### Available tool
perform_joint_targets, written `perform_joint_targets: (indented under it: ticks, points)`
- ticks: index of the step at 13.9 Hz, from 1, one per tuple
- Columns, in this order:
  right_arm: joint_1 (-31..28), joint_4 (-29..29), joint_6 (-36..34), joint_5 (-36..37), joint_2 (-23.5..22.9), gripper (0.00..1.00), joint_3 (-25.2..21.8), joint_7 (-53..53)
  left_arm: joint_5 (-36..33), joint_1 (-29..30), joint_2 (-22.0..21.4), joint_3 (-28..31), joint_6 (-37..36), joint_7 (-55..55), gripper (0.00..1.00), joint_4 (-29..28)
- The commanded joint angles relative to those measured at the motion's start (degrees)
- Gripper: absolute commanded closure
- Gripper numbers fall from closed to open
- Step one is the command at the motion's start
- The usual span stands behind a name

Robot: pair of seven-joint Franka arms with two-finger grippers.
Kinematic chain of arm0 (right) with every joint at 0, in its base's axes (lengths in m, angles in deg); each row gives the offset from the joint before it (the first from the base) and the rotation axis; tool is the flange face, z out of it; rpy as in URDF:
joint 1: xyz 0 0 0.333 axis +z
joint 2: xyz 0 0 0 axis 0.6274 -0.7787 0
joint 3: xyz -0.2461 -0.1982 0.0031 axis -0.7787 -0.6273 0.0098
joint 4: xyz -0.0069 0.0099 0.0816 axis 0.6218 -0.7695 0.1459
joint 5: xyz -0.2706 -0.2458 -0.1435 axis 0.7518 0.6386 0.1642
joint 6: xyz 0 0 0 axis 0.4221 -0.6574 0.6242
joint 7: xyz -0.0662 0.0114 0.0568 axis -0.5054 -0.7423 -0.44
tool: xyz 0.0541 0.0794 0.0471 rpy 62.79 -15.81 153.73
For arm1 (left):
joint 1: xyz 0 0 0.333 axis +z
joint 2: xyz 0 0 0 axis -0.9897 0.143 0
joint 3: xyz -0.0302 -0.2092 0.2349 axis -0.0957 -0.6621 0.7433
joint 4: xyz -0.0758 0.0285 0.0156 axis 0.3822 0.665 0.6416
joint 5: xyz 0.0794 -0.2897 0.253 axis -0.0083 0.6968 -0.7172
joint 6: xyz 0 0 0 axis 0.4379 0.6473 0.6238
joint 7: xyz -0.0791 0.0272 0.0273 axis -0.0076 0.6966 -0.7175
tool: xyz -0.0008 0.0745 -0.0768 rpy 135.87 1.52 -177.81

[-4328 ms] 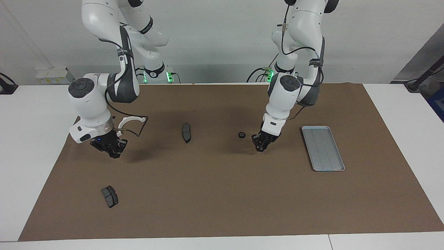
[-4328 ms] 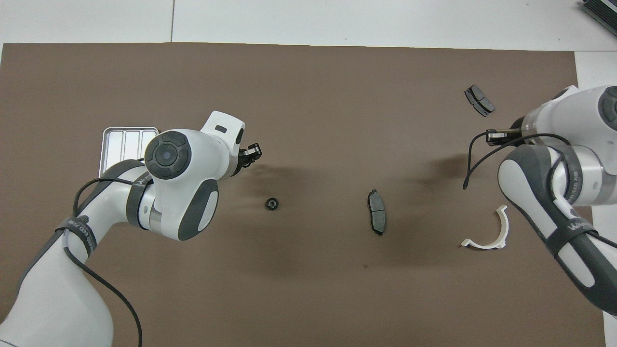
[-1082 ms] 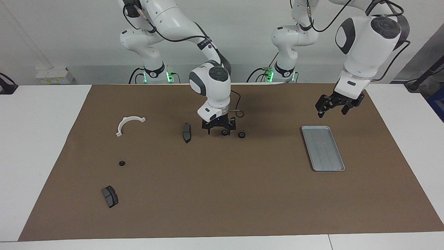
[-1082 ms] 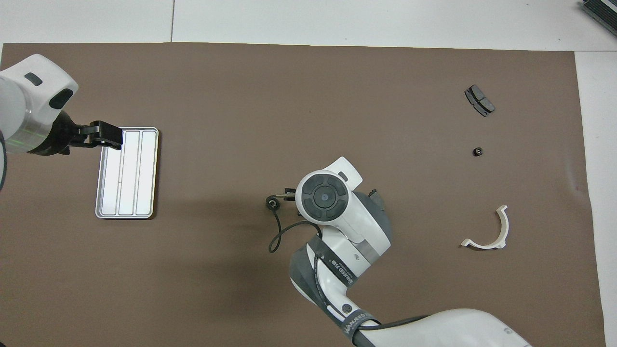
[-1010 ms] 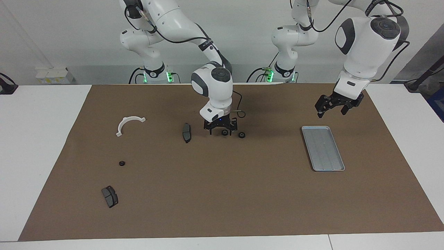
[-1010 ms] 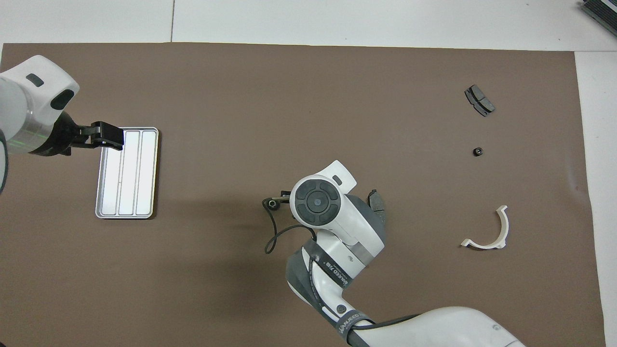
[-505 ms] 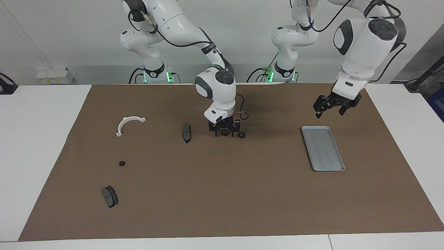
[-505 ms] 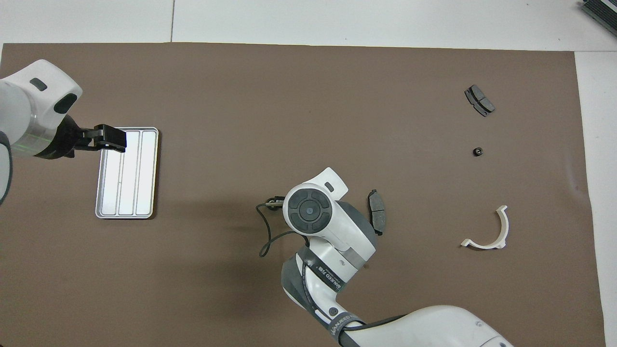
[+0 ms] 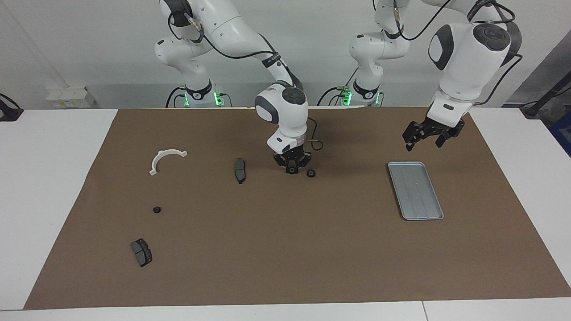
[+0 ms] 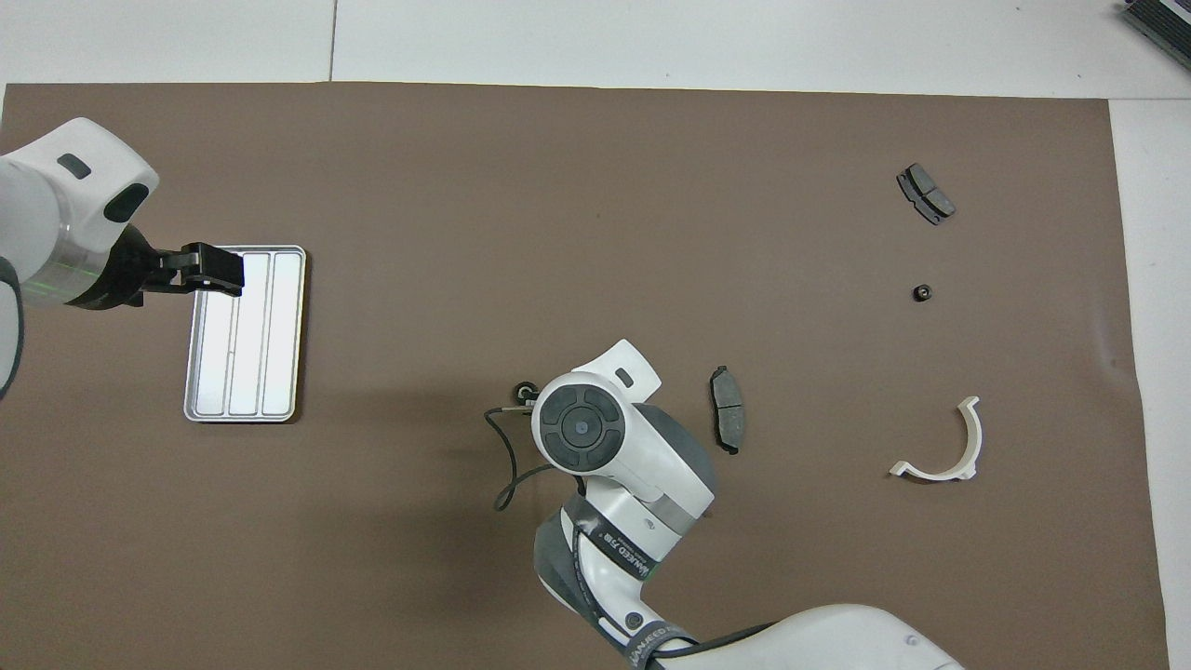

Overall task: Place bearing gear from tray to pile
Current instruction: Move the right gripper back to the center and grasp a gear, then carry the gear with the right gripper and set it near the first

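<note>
Right arm is stretched out to the middle of the brown mat (image 9: pixel 285 249), wrist bent so the right gripper (image 9: pixel 292 170) points straight down, tips right at the mat. Its fingers are partly open and still closing. The little black gear (image 9: pixel 311 173) lies on the mat just beside them, on the tray side, not between them. From overhead the wrist hides the gripper almost completely.

Left arm is up high and waiting. The left gripper (image 9: pixel 427 137) hangs almost straight down with fingers spread over the tray's (image 9: pixel 415 189) end nearer the robots, holding nothing.

The gear is round, so it has no real long axis, and it's too small to tell which face is up. The tray's long side runs away from the robots.

A second gear (image 9: pixel 156 209) sits toward the right arm's end, between the white bracket (image 9: pixel 167 157) and a brake pad (image 9: pixel 141 252). Another pad (image 9: pixel 240 170) lies near the right gripper.
</note>
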State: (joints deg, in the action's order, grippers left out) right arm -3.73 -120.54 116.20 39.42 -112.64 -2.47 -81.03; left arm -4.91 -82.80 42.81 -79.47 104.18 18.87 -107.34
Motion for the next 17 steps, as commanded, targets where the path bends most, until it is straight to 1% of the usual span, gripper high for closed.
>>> perform_joint_targets:
  ticks: [1, 3, 9, 10, 13, 17]
  points:
    - [-1.97, -0.94, 1.39, 1.09, 1.05, 0.95, -0.12, -1.41, 0.70, -0.12, -1.70, 0.12, 1.42, 0.59, 0.00, -2.12]
    - [-5.40, -0.93, 1.57, 1.09, 2.54, 0.95, -0.12, 0.42, 0.70, -0.12, -1.70, 0.12, 1.42, 0.68, 0.00, -2.12]
    - [-18.14, -1.72, 1.13, 1.09, 5.80, 0.95, -0.12, 14.21, 0.70, -0.12, -1.70, 0.12, 1.42, 0.60, 0.00, -2.12]
    - [-20.51, -4.34, 1.74, 1.09, 6.76, 0.95, -0.03, 16.50, 0.70, -0.12, -1.70, 0.12, 1.42, 0.59, 0.00, -2.12]
    - [-26.14, -7.78, 1.40, 0.92, 8.87, 0.95, 0.06, 24.49, 0.70, -0.21, -1.70, 0.12, 1.42, 0.59, 0.00, -2.12]
    - [-33.00, -15.59, 1.66, 0.13, 13.09, 0.95, 0.06, 33.90, 0.70, -0.21, -1.70, 0.12, 1.51, 0.59, 0.00, -2.12]
